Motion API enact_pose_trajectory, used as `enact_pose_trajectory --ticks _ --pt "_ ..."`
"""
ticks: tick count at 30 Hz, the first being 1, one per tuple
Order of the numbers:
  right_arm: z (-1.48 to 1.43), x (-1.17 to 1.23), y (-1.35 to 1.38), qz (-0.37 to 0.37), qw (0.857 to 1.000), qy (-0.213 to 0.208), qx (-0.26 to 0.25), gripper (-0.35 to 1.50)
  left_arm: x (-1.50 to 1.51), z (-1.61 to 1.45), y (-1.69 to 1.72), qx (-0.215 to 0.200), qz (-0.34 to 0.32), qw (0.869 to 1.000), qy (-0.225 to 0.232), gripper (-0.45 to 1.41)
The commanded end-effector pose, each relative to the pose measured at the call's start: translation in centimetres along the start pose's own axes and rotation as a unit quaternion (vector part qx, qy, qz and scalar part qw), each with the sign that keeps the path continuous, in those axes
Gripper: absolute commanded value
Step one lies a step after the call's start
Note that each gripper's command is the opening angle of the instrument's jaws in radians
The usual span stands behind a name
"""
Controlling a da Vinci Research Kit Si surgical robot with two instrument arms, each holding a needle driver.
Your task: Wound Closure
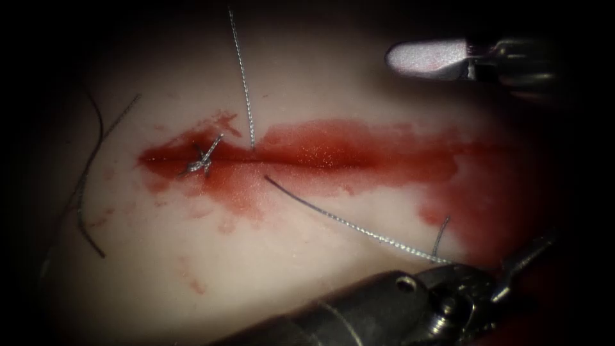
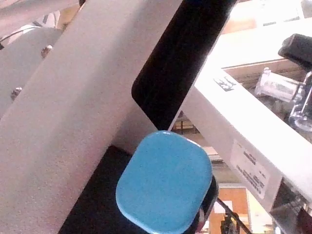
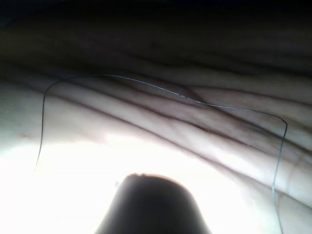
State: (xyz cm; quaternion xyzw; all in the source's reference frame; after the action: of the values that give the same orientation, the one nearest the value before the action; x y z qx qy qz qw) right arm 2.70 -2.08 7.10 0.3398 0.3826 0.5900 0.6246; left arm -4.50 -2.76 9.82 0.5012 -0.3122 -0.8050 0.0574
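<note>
The tissue (image 1: 307, 256) has a horizontal cut (image 1: 359, 154) soaked in red fluid. A tied knot (image 1: 202, 159) sits at the cut's left end. One thread (image 1: 243, 77) rises from the cut's upper edge and runs up out of view. A second thread (image 1: 346, 221) leaves the lower edge and runs straight down-right to the left tool (image 1: 512, 275), passing behind its wrist. A short bit of thread (image 1: 441, 234) curls just above that wrist. The right tool (image 1: 426, 57) hovers above the cut's right part, shut and holding nothing that I can see. I cannot make out the needle.
Loose dark thread (image 1: 83, 205) curves over the tissue far left of the cut. The left tool's shaft (image 1: 359, 307) crosses the bottom edge. In the right wrist view a thin thread (image 3: 161, 87) lies across folded tissue (image 3: 219, 146).
</note>
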Motion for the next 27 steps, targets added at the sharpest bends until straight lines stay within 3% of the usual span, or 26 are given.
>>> enact_pose_trajectory --ticks 1,2,6,7,9,16,17,18,19,20,27 --pt "-0.03 0.15 -0.03 -0.002 1.000 0.005 0.003 1.01 0.01 0.08 -0.13 0.005 0.000 1.000 -0.001 0.62" --pt "-0.07 0.16 -0.03 -0.001 1.000 0.005 0.005 1.18 0.02 0.08 -0.13 0.006 0.000 1.000 -0.002 0.57" --pt "-0.38 0.33 -0.12 0.004 0.999 0.009 0.038 1.22 0.02 0.10 -0.13 0.011 -0.002 1.000 -0.010 0.49" --pt "-0.43 0.36 -0.14 0.006 0.999 0.010 0.046 1.20 0.01 0.11 -0.13 0.012 0.000 1.000 -0.011 0.46" --pt "-0.54 0.40 -0.20 0.012 0.998 0.009 0.054 0.88 0.01 0.14 -0.14 0.016 0.003 1.000 -0.012 0.39" --pt "-0.64 0.38 -0.31 0.016 0.998 0.003 0.059 1.00 -0.02 0.26 -0.10 0.023 0.005 1.000 -0.014 0.14" --pt "-0.64 0.37 -0.31 0.013 0.998 0.003 0.059 1.08 -0.03 0.28 -0.09 0.022 0.008 1.000 -0.013 0.07" --pt "-0.63 0.36 -0.33 0.013 0.998 0.003 0.060 1.20 -0.05 0.30 -0.07 0.021 0.013 1.000 -0.013 -0.11" --pt "-0.63 0.34 -0.35 0.009 0.998 0.003 0.060 1.21 -0.06 0.30 -0.06 0.017 0.014 1.000 -0.006 -0.35" --pt "-0.64 0.34 -0.36 0.009 0.998 0.002 0.061 1.21 -0.06 0.30 -0.06 0.015 0.013 1.000 -0.004 -0.45" --pt "-0.65 0.33 -0.39 0.007 0.998 0.001 0.061 1.21 -0.06 0.18 -0.05 -0.005 0.030 0.998 0.053 -0.45"
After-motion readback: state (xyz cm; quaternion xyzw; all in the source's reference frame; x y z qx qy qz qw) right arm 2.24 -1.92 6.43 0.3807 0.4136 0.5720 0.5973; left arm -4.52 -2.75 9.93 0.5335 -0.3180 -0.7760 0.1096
